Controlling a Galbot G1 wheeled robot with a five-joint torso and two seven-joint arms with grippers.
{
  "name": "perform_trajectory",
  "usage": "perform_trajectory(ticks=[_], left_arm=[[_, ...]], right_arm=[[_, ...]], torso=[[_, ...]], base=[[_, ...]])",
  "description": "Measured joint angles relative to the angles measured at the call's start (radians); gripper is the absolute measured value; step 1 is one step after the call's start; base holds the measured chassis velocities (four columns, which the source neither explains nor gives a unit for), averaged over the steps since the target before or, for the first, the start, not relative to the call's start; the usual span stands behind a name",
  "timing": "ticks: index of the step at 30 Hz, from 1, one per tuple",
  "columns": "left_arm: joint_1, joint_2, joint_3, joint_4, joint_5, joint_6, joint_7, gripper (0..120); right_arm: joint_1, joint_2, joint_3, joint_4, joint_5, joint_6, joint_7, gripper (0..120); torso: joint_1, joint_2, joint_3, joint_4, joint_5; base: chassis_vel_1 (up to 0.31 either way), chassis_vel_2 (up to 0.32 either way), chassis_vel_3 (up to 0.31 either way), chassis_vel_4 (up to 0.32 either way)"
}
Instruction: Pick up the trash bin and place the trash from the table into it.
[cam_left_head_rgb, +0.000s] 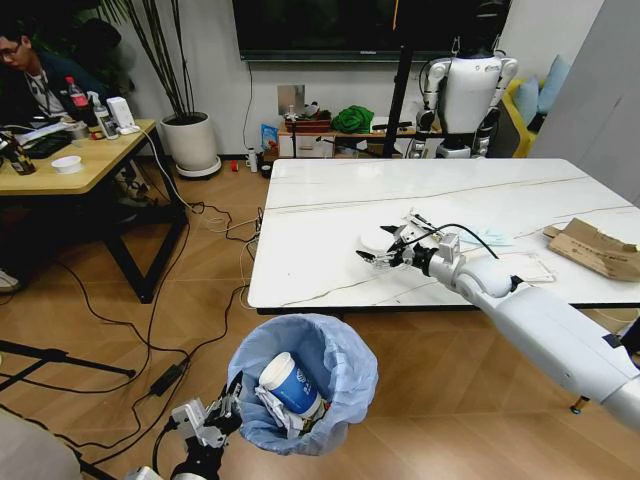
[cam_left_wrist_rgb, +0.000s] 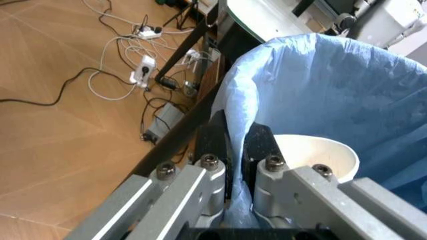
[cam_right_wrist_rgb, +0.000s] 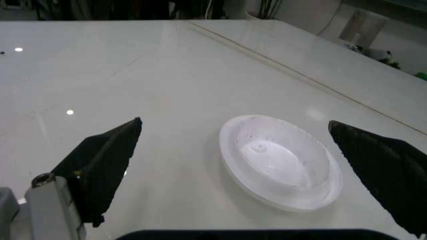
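The trash bin (cam_left_head_rgb: 303, 385) is held off the floor in front of the table (cam_left_head_rgb: 330, 215), its rim clamped by the left gripper (cam_left_wrist_rgb: 235, 145). A paper cup (cam_left_head_rgb: 291, 381) lies inside. The right gripper (cam_right_wrist_rgb: 247, 160) is spread wide around a white lid (cam_right_wrist_rgb: 280, 167) lying on the tabletop, nothing gripped.

The trash bin (cam_left_head_rgb: 310, 385) wears a crinkly light-blue bag, with a cream rim (cam_left_wrist_rgb: 320, 150) showing inside. In it sits a blue-and-white paper cup (cam_left_head_rgb: 290, 383). The table (cam_left_head_rgb: 330, 230) is glossy white, thinly dark-veined — on it a white round lid (cam_right_wrist_rgb: 280, 167), brown cardboard (cam_left_head_rgb: 595, 250) and what may be a pale-blue mask (cam_left_head_rgb: 487, 237).
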Motion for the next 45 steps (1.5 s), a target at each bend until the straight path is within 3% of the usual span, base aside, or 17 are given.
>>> perform_trajectory(ticks=[19,26,45], left_arm=[[-0.004,0.018,-0.008,-0.001,-0.029,-0.005,0.000,0],[-0.006,0.022,-0.009,0.002,-0.034,-0.005,-0.001,0],[-0.011,0.025,-0.009,0.009,-0.040,-0.007,-0.002,0]], right_arm=[[0.039,0.043,-0.059,-0.076,0.051,0.020,0.001,100],[0.043,0.041,-0.068,-0.073,0.155,-0.025,0.003,100],[0.030,0.017,-0.086,-0.069,0.157,-0.040,-0.004,100]], torso=[[0.000,0.000,0.000,0.0005,0.0001],[0.000,0.000,0.000,0.0006,0.0002],[0.000,0.000,0.000,0.0006,0.0001]], base=[[0.000,0.000,0.000,0.000],[0.000,0.000,0.000,0.000],[0.000,0.000,0.000,0.000]])
